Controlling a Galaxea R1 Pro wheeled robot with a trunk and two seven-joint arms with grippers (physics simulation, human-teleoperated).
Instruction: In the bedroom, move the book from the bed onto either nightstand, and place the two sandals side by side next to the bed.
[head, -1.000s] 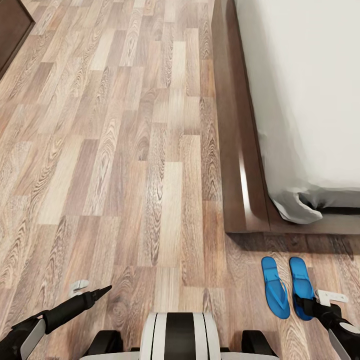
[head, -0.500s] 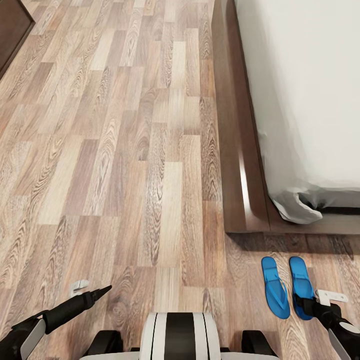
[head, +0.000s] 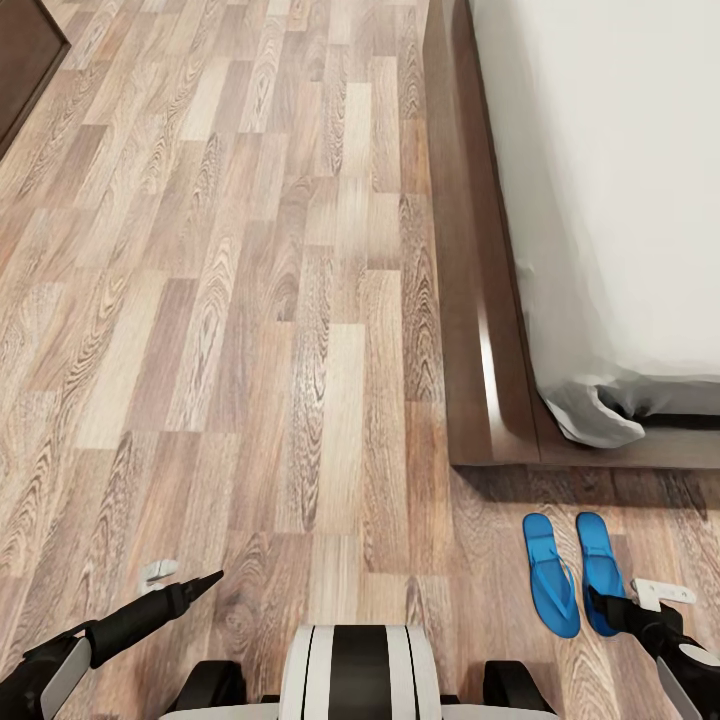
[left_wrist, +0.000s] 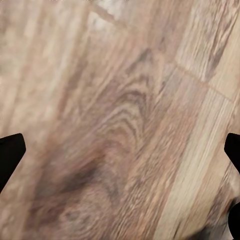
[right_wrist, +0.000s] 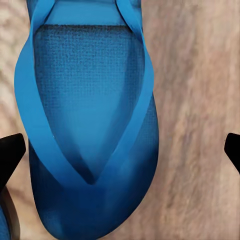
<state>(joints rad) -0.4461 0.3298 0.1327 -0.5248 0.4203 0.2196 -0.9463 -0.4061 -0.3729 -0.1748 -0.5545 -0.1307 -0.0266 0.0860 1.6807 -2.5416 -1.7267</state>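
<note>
While the right gripper (head: 640, 605) hangs low over the floor (head: 300, 350), its jaws stand spread wide in the right wrist view, dark tips at either edge of the picture with nothing pinched, and the right-hand sandal (right_wrist: 90, 130) lies flat beneath the gap, nearer one tip than the other. From the head view that sandal (head: 600, 570) is partly covered at its near end by the gripper, and the other sandal (head: 550, 575) lies just beside it, outside the jaws on the side toward the robot's middle. The two lie roughly parallel, toes toward the robot, close to the corner of the dark bed frame (head: 480, 400). I judge the pair already looks side by side next to the bed, so the spread jaws read as a release or a small straightening of the right-hand one rather than a carry.

The left gripper (head: 185, 585) is held low over bare planks, well apart from both sandals; its jaws are also spread in the left wrist view, with only wood grain between them, so it seems parked out of the way.

No book or nightstand can be made out here; a dark cabinet (head: 25, 60) sits far from both sets of jaws, and which piece it is cannot be told
</note>
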